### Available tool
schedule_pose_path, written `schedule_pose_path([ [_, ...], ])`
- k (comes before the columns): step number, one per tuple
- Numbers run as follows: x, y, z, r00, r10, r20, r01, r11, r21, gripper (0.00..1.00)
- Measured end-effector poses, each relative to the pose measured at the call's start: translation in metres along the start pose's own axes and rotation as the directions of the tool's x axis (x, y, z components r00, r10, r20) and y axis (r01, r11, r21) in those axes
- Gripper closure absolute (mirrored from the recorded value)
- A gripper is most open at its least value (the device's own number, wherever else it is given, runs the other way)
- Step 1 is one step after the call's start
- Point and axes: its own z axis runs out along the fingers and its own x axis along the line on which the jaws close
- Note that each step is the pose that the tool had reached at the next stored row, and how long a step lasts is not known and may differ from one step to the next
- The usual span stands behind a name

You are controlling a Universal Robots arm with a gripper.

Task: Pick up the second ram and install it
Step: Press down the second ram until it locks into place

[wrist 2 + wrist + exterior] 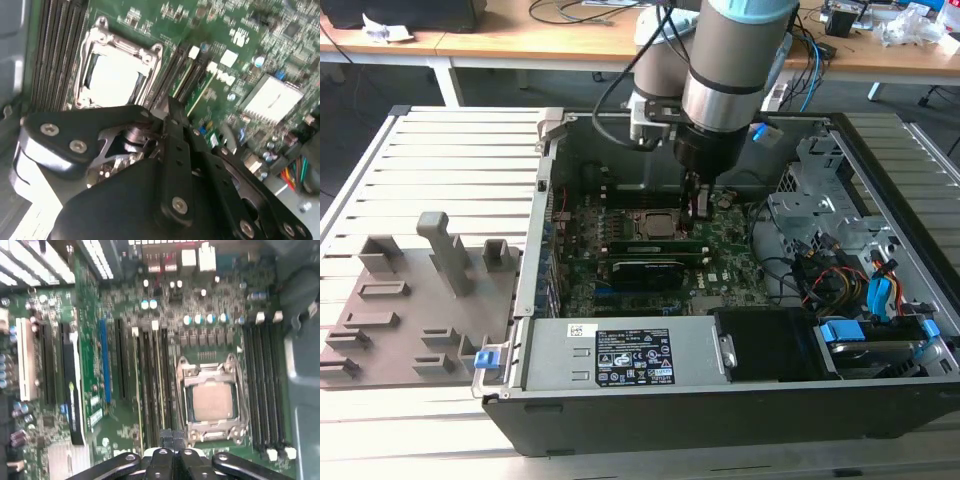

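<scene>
The slatted desk carries an open case towards its right edge in the exterior view, lying on its side. The motherboard lies flat on the case floor. Near the board's middle is the socket.

A long green ram stands on edge in the slots just beside the socket, on the side nearer the case's front wall. I take this for the second ram. The pictures do not show whether it is fully seated.

The gripper hangs low inside the case, over one end of that slot row. In the first wrist view the fingers are drawn together with no gap showing, right above the slots. They do not pinch the ram's top edge; at most they rest on it.

The risks, as I judge them:
- The load falls near one end, so the ram could seat crooked, with one latch shut and the other up.
- A slightly misaligned notch could jam, and the board could bend.
- The closed fingers could slip off the thin edge and hit the socket frame or a neighbouring slot.
</scene>
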Motion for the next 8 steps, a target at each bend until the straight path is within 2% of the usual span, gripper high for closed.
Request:
schedule_pose_path([
  [4,-0.0007,-0.0110,0.0087,1.0000,0.000,-0.0002,0.000,1.0000,-0.0008,0.89],
  [8,-0.0007,-0.0133,0.0198,1.0000,0.000,-0.0001,0.000,1.0000,-0.0010,0.89],
])
